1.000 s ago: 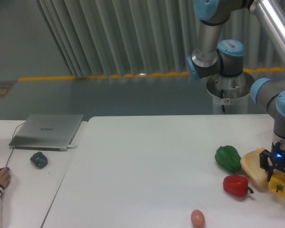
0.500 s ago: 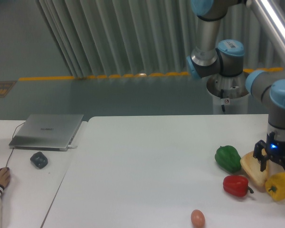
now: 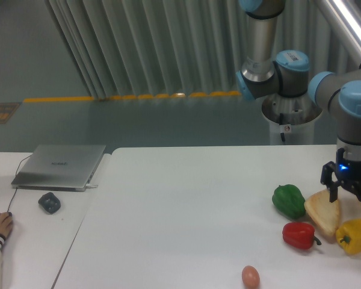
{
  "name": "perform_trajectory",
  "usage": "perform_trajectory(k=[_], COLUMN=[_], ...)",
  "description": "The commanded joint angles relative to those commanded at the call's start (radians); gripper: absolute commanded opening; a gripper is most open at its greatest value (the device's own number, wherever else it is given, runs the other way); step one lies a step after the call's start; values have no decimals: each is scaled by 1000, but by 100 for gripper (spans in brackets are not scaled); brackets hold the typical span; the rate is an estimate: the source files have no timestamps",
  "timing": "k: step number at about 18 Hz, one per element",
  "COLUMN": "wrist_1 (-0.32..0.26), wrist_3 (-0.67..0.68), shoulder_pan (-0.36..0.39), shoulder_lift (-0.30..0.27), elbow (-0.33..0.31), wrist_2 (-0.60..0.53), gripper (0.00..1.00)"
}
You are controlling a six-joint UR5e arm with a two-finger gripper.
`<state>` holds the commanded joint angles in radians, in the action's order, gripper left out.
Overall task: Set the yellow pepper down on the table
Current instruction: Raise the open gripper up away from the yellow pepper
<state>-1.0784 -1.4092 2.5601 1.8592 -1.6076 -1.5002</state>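
The yellow pepper (image 3: 354,235) lay on the white worktop (image 3: 186,211) at its right edge, just beside the bread wedge (image 3: 323,211) and near the red pepper (image 3: 299,235). The end effector (image 3: 349,194) hung above it, released, fingers spread and gripping nothing. The placing step looked done; the next move seemed to call only for a clean lift away, well clear of the bread.

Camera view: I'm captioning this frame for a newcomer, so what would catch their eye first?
Probably the blue-jointed arm at the right, its gripper open just above a cluster of bright food near the right edge of the white table. There the yellow pepper lies free, next to the bread wedge, the red pepper and the green pepper. An egg sits alone at the front.
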Motion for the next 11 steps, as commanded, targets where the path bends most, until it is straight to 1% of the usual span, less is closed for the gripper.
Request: perform_trajectory(k=[2,4,6,8,9,11], wrist_1=[-27,-51,-81,-94,-94,-101], wrist_3=[-112,-271,-425,-546,-592,-629], shoulder_pan=[40,74,126,163,176,196], shoulder_lift=[-18,-21,-46,-49,-49,-48], elbow=[2,2,2,9,12,17], wrist_2=[2,0,-9,-23,-23,-26], gripper=[100,100,100,100,100,100])
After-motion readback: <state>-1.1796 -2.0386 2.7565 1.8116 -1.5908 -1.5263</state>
